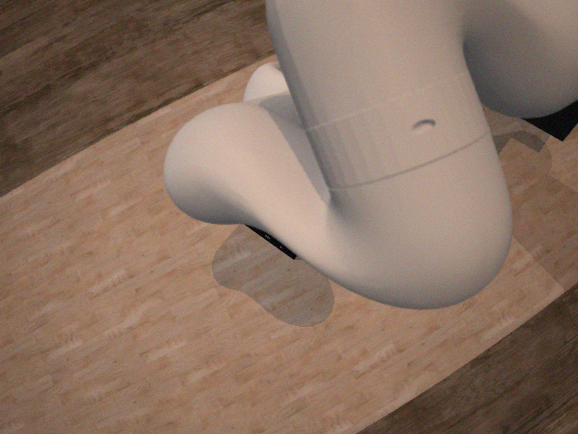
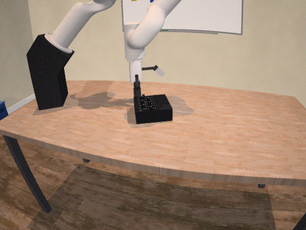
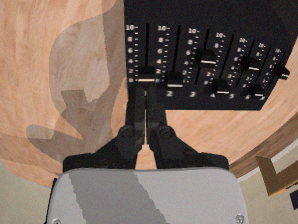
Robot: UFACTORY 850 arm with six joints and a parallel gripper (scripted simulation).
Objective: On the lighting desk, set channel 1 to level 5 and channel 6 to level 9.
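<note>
The black lighting desk [image 1: 287,252] [image 2: 163,101] [image 3: 215,12] stands flat on the table. In the wrist view, channel 1's fader cap [image 3: 146,75] is near the bottom of its scale, slightly higher than channel 2's cap [image 3: 174,80]. Channel 3's cap [image 3: 205,56] is near mid-scale; channel 4's cap [image 3: 220,88] is low. Channel 5's cap [image 3: 250,64] is around the middle. Channel 6's cap [image 3: 257,91] is near the bottom. Channel 7's cap [image 3: 283,73] is part-way up. My gripper [image 2: 137,96] [image 3: 145,99] is shut and empty, tips just below channel 1's cap; contact is unclear.
The wooden table [image 1: 125,300] [image 2: 225,127] surrounds the desk. The arm's black base [image 2: 47,79] stands to the left in the exterior view. The arm [image 1: 400,225] hides nearly all the desk in the top view. A whiteboard [image 2: 201,16] hangs on the wall behind.
</note>
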